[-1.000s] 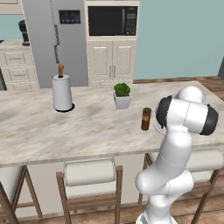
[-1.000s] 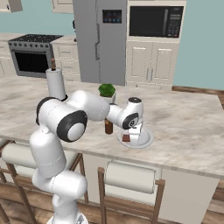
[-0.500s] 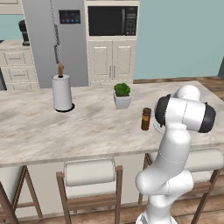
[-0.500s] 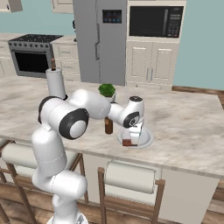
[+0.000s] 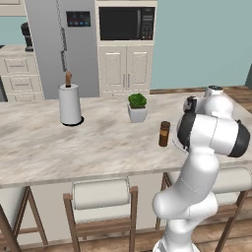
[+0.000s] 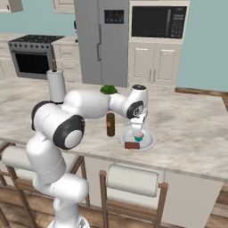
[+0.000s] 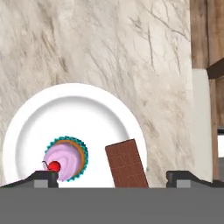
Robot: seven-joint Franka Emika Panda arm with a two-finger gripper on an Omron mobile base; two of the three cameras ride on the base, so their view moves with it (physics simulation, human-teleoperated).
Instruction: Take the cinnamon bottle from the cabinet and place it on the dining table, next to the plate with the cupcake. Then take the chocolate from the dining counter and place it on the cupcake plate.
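A white plate [image 7: 87,113] rests on the marble dining counter [image 6: 187,129]. On it are a cupcake [image 7: 65,158] with pink icing and a cherry, and beside that a brown chocolate bar [image 7: 127,163] lying flat, partly over the rim. My gripper [image 7: 113,179] hovers just above the plate, open, and nothing sits between its fingertips [image 7: 43,177]. From the right base view, the gripper [image 6: 138,130] points down over the cupcake [image 6: 139,137], with the chocolate [image 6: 132,145] at the plate's [image 6: 151,141] near edge. The brown cinnamon bottle [image 6: 110,124] [image 5: 164,134] stands upright just left of the plate.
A potted plant [image 5: 137,107] and a paper towel holder [image 5: 70,103] stand farther left on the counter. Stools [image 5: 101,194] line its near edge. A fridge [image 6: 101,40], a microwave [image 6: 156,21] and a stove [image 6: 31,55] lie beyond.
The gripper has opened and let go of the chocolate, which now lies on the plate. The hand has lifted slightly.
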